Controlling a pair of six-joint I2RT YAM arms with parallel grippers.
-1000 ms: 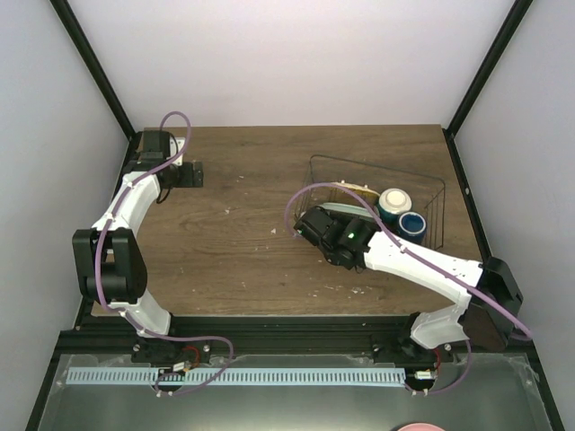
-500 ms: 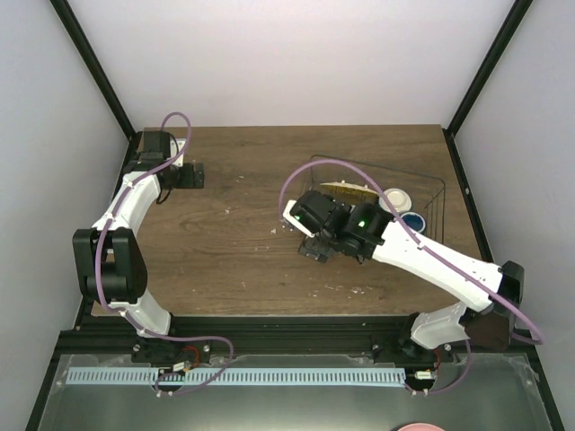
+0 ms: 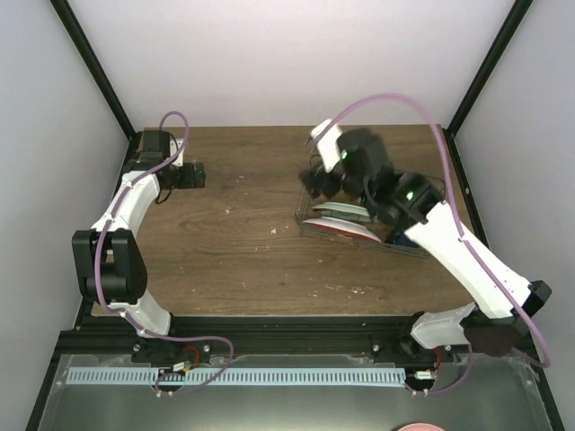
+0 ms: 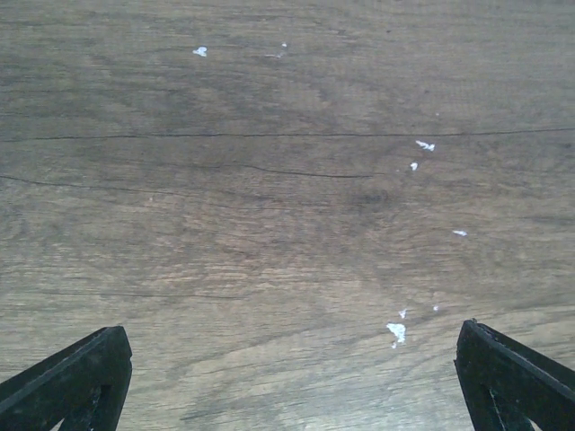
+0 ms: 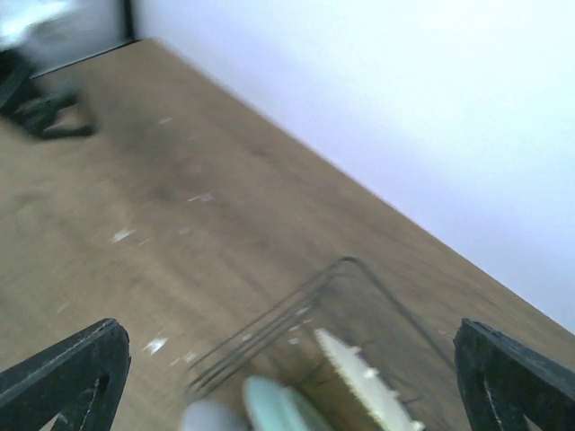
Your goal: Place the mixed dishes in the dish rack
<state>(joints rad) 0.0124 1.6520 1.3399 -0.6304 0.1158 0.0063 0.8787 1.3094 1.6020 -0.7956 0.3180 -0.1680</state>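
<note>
The dark wire dish rack (image 3: pixel 303 205) stands at the right of the table. A mint green plate (image 3: pixel 339 212) and a red-rimmed plate (image 3: pixel 349 227) stand in it. My right gripper (image 3: pixel 316 182) hangs open and empty above the rack's far left end. The right wrist view, blurred, shows the rack's wire corner (image 5: pixel 355 266), the mint green plate (image 5: pixel 274 404) and a yellow-orange plate's edge (image 5: pixel 359 368) below the wide-open right gripper (image 5: pixel 287 346). My right arm hides the bowl and the mug. My left gripper (image 3: pixel 192 174) is open and empty over bare wood at the far left (image 4: pixel 292 346).
The wooden table (image 3: pixel 234 242) has small white flecks (image 4: pixel 395 330). Black frame posts (image 3: pixel 467 99) stand at the back corners, with white walls behind. The right arm's purple cable (image 3: pixel 386 101) arcs high over the rack.
My right arm has risen from low at the rack's near left side and swung back over the rack's far left end. The left arm has not moved.
</note>
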